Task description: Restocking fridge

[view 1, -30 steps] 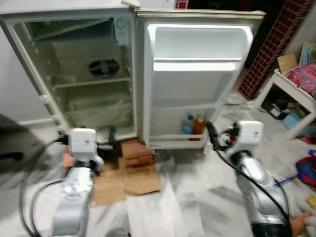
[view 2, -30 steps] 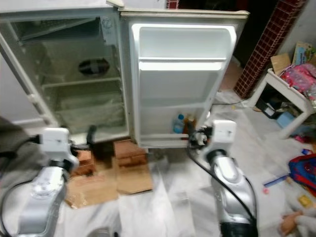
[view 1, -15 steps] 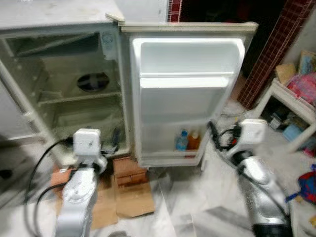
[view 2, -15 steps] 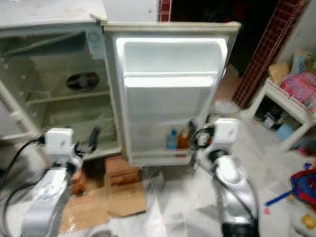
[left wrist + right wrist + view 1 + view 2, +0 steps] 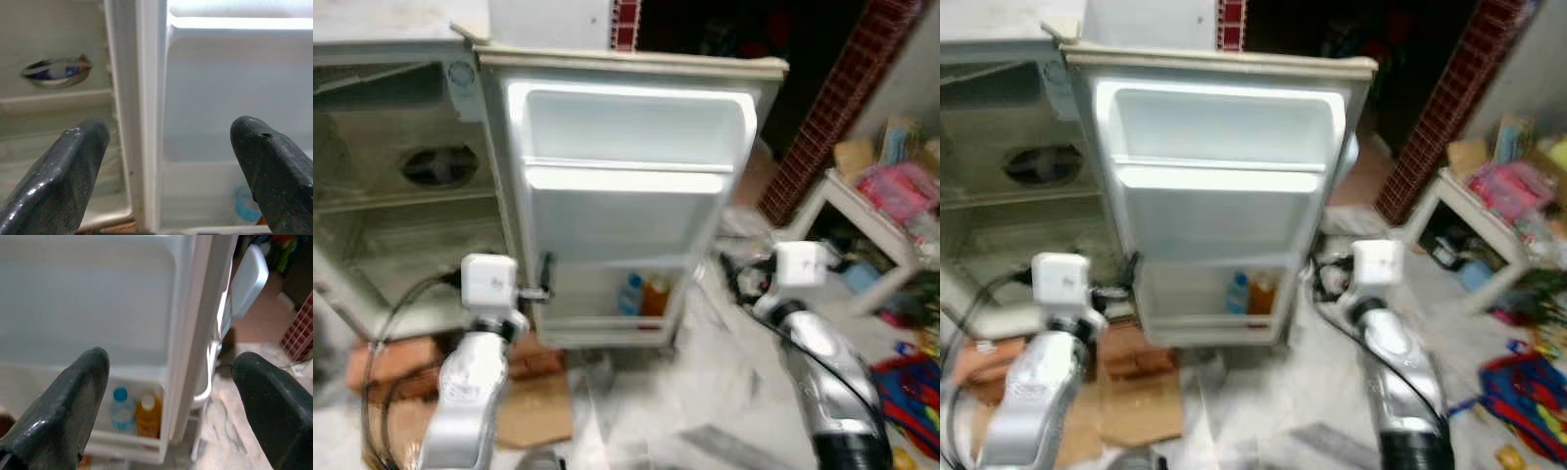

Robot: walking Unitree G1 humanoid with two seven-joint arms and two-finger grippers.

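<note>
A small white fridge point(image 5: 401, 211) stands with its door point(image 5: 622, 186) swung wide, inner side facing me. The door's bottom shelf holds a blue-capped bottle point(image 5: 631, 293) and an orange bottle point(image 5: 655, 294), also seen as the blue-capped bottle point(image 5: 121, 409) and orange bottle point(image 5: 146, 416). A dark round bowl point(image 5: 56, 73) sits on a shelf inside the cabinet. My left gripper point(image 5: 168, 129) is open and empty, raised at the door's hinge edge. My right gripper point(image 5: 171, 360) is open and empty, just off the door's free edge.
Bricks point(image 5: 386, 360) and flattened cardboard point(image 5: 536, 411) lie on the floor under the fridge. A white table point(image 5: 850, 208) with pink things stands at the right, toys point(image 5: 911, 372) below it. A red lattice wall point(image 5: 827, 103) rises behind. A pale rounded object point(image 5: 249, 278) sits beyond the door.
The whole view has swung so the fridge sits further left and the door looks nearer; the picture is blurred. Both grippers stay open and raised.
</note>
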